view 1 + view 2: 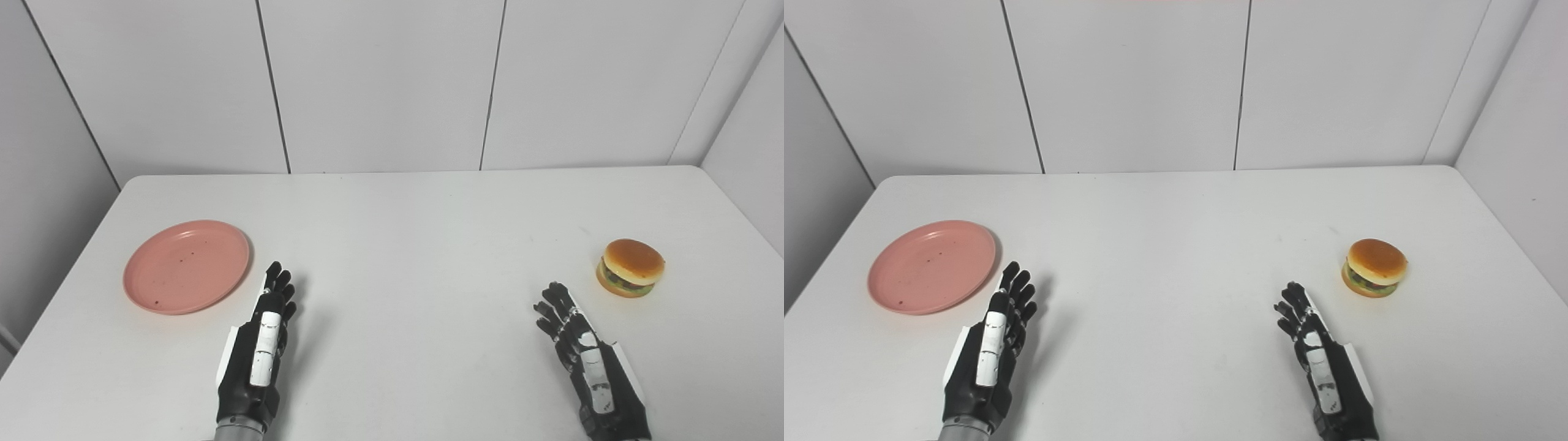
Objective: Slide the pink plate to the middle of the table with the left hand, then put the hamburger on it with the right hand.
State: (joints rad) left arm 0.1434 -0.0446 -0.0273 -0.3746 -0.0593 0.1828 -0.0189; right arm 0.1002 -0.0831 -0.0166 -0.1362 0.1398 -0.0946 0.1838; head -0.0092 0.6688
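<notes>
An empty pink plate [186, 266] lies flat on the left side of the white table [416, 233]. My left hand [264, 343] hovers just right of the plate's near edge, open, fingers stretched forward, touching nothing. A toy hamburger [631, 267] with a tan bun sits on the right side of the table. Near the front edge, my right hand [582, 355] is open, fingers extended, a little to the left of the hamburger and nearer to me, holding nothing.
White wall panels [380, 86] rise behind the table's far edge and close in at the left and right sides. Bare tabletop stretches between the plate and the hamburger.
</notes>
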